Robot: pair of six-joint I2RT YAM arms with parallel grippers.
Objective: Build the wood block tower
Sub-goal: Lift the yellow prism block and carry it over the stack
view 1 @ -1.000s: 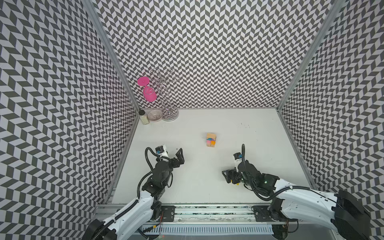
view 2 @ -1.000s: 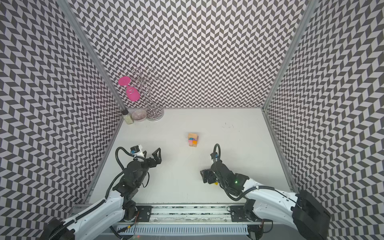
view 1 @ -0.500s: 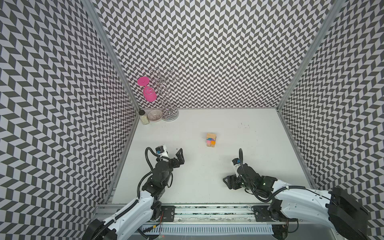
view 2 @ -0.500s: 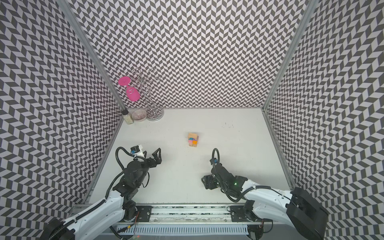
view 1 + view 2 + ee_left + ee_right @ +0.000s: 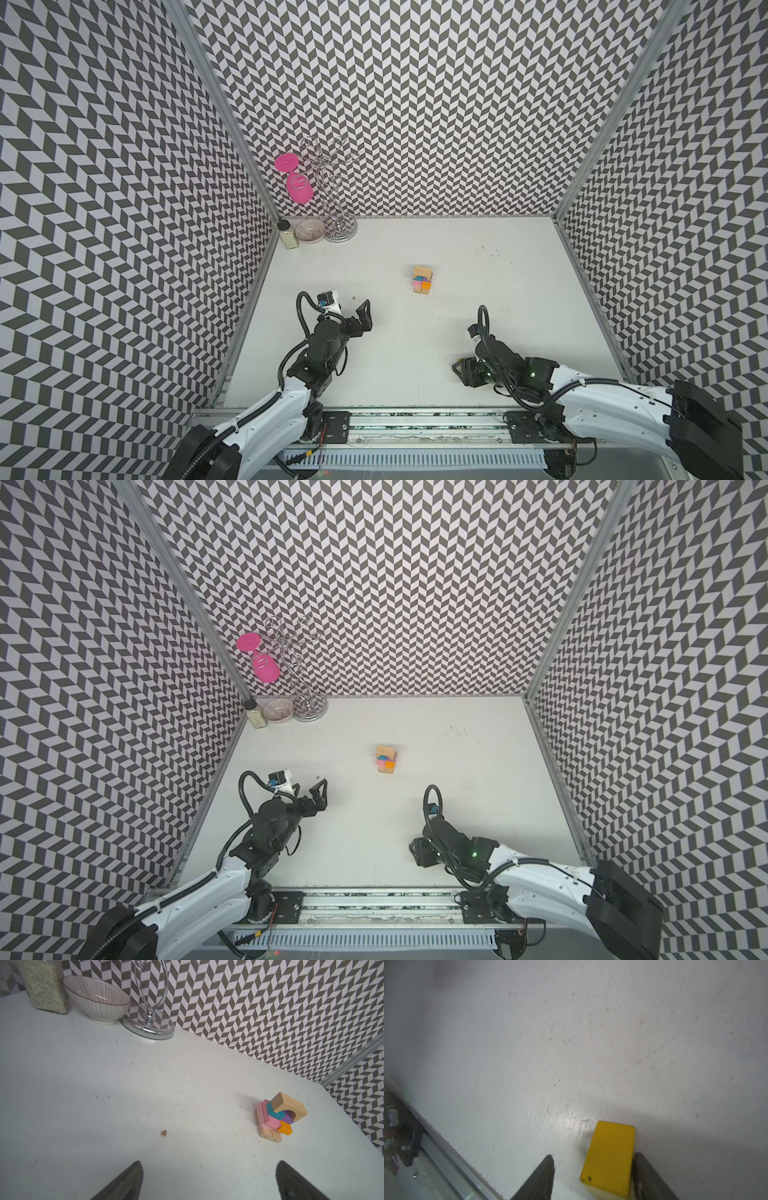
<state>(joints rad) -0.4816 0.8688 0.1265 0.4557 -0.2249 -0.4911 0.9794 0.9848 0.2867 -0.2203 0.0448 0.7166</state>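
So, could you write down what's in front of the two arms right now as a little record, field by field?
tower: small stack of tan, pink, teal, orange and purple blocks, mid-table
loose block: yellow block on the table near the front rail
right claw: open around the yellow block; one finger against it, a gap at the other
left claw: open, empty, facing the stack from a distance
back corner: pink goblet hanging on a wire rack, bowl, jar
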